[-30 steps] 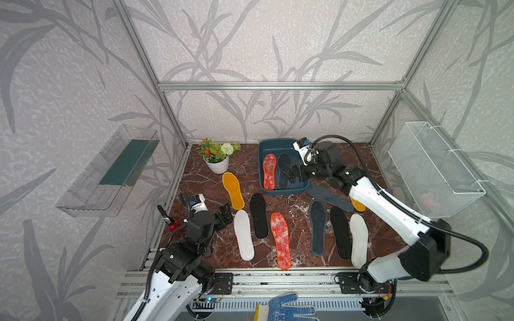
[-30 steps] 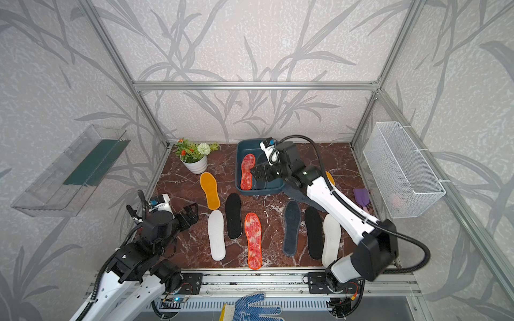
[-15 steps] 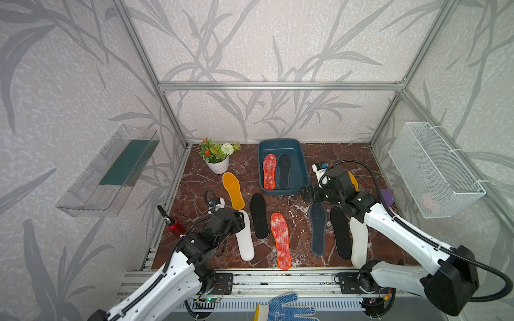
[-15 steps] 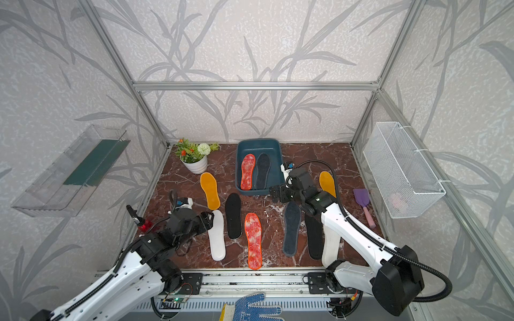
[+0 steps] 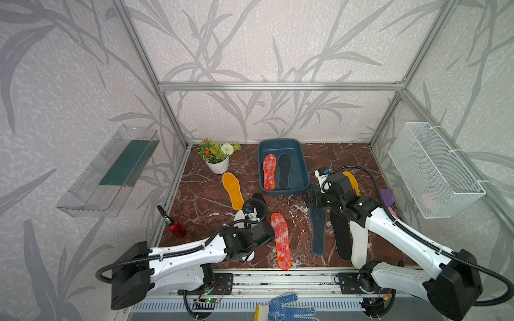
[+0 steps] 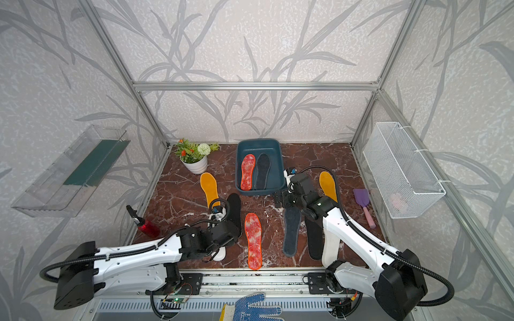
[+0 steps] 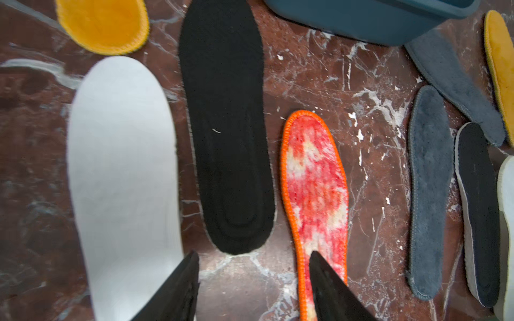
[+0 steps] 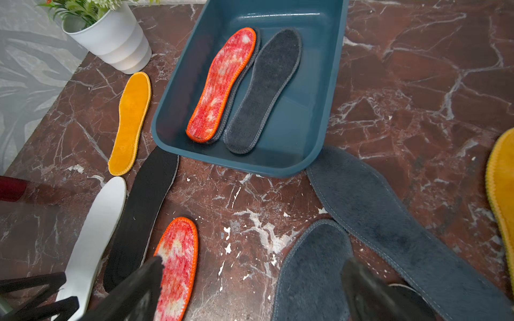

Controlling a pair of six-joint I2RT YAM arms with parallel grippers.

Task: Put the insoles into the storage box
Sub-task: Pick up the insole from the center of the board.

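Inside the storage box [image 5: 299,169] a strip of floor along the right wall is bare beside the insoles [image 5: 269,172] lying there. Its near wall is crowded: a black insole [image 8: 144,211] and a grey insole [image 8: 389,222] reach its 2 near corners. Open marble [image 5: 345,154] lies right of the box. A flower pot [image 5: 217,166] stands left of it, and a red bottle [image 5: 175,228] at the left edge.

The left arm [image 5: 180,254] and right arm [image 5: 403,239] share white moulded links dotted with small screw holes, black blocky joint housings and black corrugated cable hoses [image 5: 489,271] looping from the shoulders. Thin black cables run along the links. The left gripper [image 7: 253,257] has black, tapered wedge fingers [image 7: 172,289].
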